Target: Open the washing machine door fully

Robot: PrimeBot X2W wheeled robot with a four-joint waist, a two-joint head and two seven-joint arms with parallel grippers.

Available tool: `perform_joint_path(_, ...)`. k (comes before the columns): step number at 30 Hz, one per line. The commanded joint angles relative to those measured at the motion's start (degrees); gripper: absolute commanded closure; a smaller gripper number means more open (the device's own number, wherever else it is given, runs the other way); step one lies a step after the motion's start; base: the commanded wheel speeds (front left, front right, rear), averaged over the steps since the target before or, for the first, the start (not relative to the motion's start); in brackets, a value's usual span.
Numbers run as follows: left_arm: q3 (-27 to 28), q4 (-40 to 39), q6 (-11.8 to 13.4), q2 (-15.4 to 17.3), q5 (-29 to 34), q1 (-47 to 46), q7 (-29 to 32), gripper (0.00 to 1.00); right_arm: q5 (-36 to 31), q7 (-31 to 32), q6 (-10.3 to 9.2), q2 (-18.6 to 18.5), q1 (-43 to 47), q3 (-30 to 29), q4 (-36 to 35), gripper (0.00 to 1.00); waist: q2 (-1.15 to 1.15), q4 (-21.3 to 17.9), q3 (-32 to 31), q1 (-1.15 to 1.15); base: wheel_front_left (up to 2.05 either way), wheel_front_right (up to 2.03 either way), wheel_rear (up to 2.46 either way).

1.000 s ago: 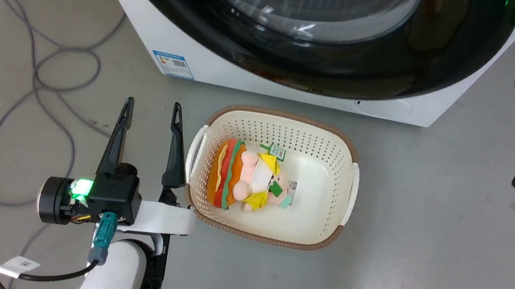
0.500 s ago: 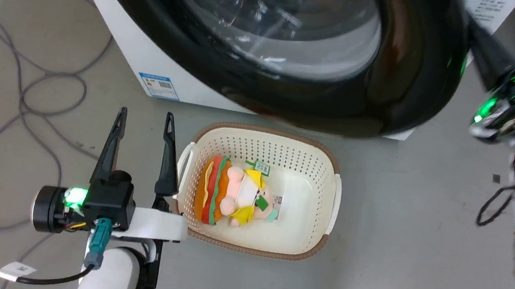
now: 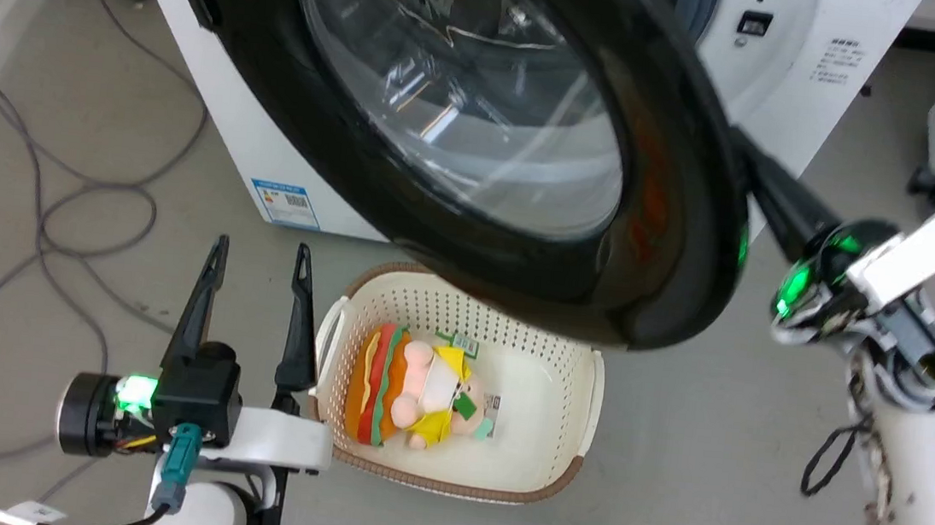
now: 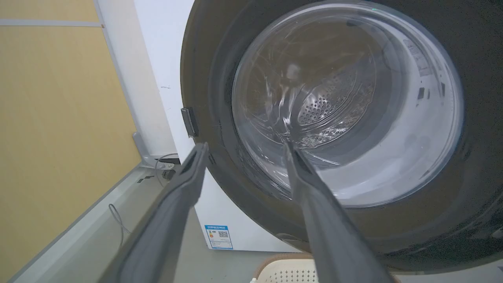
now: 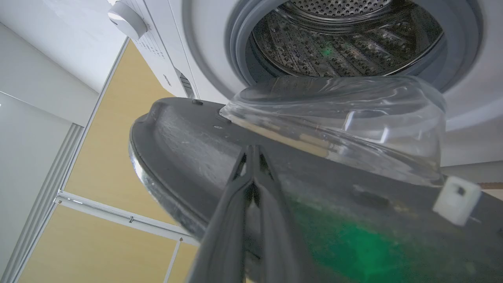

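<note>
DONE: large round glossy black washing machine door (image 3: 464, 116) unlatched, swung partway from white boxy washing machine (image 3: 802, 89) | LEFT: further swing judged needed | right hand (image 5: 251, 151): fingers together, laid against door's inner face | left hand (image 3: 258, 255): fingers apart, empty

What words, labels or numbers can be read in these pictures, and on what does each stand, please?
Nothing can be read for certain.
Blue label sticker on the white boxy washing machine: print too small.
Grey print on the machine's front panel: blurred.
Green tag on the burger-shaped plush toy: too small.
</note>
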Motion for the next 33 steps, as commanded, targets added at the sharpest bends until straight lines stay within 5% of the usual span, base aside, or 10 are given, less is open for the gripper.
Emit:
perform_joint_path(1, 0.16, 0.22, -0.18, 0.2, -0.11, 0.99, -0.3, 0.0, 0.14, 0.76, -0.13, 1.36, 3.59, 1.3, -0.26, 1.0, 0.0, -0.09, -1.0, 0.01, 0.0, 0.0, 0.0)
perform_joint_path(33, 0.93, 0.45, -0.87, 0.36, 0.0, 4.03, -0.3, 0.0, 5.44, 2.97, -0.13, 5.68, 24.18, 18.5, -17.9, 1.0, 0.0, 2.94, -4.65, 0.01, 0.0, 0.0, 0.0)
